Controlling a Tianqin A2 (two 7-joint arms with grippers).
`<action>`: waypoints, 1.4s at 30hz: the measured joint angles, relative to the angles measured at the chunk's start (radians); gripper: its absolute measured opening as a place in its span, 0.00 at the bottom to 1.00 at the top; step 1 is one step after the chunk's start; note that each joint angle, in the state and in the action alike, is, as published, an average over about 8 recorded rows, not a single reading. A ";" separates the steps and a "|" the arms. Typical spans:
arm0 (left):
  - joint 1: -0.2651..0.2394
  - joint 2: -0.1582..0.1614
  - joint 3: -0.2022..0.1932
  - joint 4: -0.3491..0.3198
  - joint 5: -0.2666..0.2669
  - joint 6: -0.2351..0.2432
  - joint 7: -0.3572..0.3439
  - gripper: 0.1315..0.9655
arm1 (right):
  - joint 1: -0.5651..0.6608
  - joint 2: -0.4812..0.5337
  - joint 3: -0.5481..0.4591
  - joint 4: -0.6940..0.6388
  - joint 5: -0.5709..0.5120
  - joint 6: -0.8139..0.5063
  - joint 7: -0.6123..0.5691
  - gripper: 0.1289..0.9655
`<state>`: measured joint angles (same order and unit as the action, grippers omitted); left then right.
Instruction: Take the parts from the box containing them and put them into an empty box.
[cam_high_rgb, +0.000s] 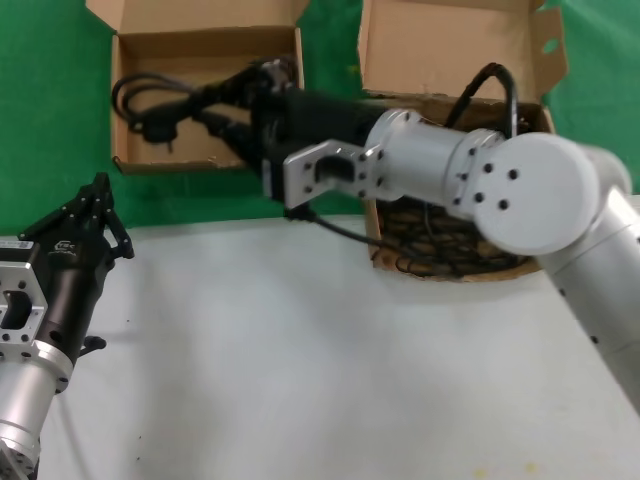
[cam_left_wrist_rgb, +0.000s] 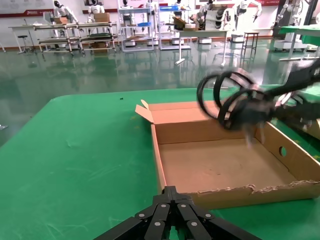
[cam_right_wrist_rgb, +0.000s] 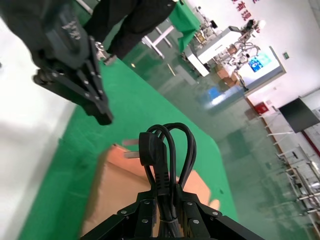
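A coiled black power cord (cam_high_rgb: 190, 100), one of the parts to be moved, hangs above the empty box (cam_high_rgb: 205, 150), its loops and moulded plug reaching out over the bare cardboard floor. In the left wrist view the same bundle (cam_left_wrist_rgb: 240, 102) is clear of the box bottom, so it looks carried rather than laid down, probably held at that height to pass over the box walls before release.

The right pincer (cam_high_rgb: 262, 105) holds the cord. The right wrist view shows its black fingers (cam_right_wrist_rgb: 145, 215) closed narrowly on the middle of the bundle (cam_right_wrist_rgb: 167, 150), with the plug and two loops sticking out ahead. Gripping mid-coil likely keeps the loops together so that they do not snag.

The right arm stretches across from the box containing them (cam_high_rgb: 450, 250), which sits at the far right, holds more dark coiled cable and has a tall flap with an oval cut-out standing behind it. The empty box lies on green cloth (cam_high_rgb: 50, 120) beyond the white tabletop (cam_high_rgb: 300, 380), its short plain flap folded back.

The left pincer (cam_high_rgb: 95, 215) waits raised at the left, above the far edge of the white tabletop, close to the near left corner of the empty box, its black fingers drawn to a narrow point and holding nothing.

My judgement: the cord is over its target, and lowering and letting go come next.
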<state>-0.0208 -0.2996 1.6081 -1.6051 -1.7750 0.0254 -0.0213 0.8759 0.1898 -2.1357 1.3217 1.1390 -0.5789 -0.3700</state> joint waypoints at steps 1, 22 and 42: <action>0.000 0.000 0.000 0.000 0.000 0.000 0.000 0.02 | -0.001 -0.006 -0.005 -0.012 0.006 0.005 -0.009 0.10; 0.000 0.000 0.000 0.000 0.000 0.000 0.000 0.02 | 0.006 -0.039 -0.045 -0.141 0.022 0.075 -0.101 0.10; 0.000 0.000 0.000 0.000 0.000 0.000 0.000 0.02 | 0.017 -0.041 -0.043 -0.179 0.068 0.104 -0.152 0.17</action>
<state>-0.0208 -0.2996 1.6081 -1.6051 -1.7750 0.0254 -0.0213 0.8926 0.1488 -2.1791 1.1424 1.2071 -0.4750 -0.5220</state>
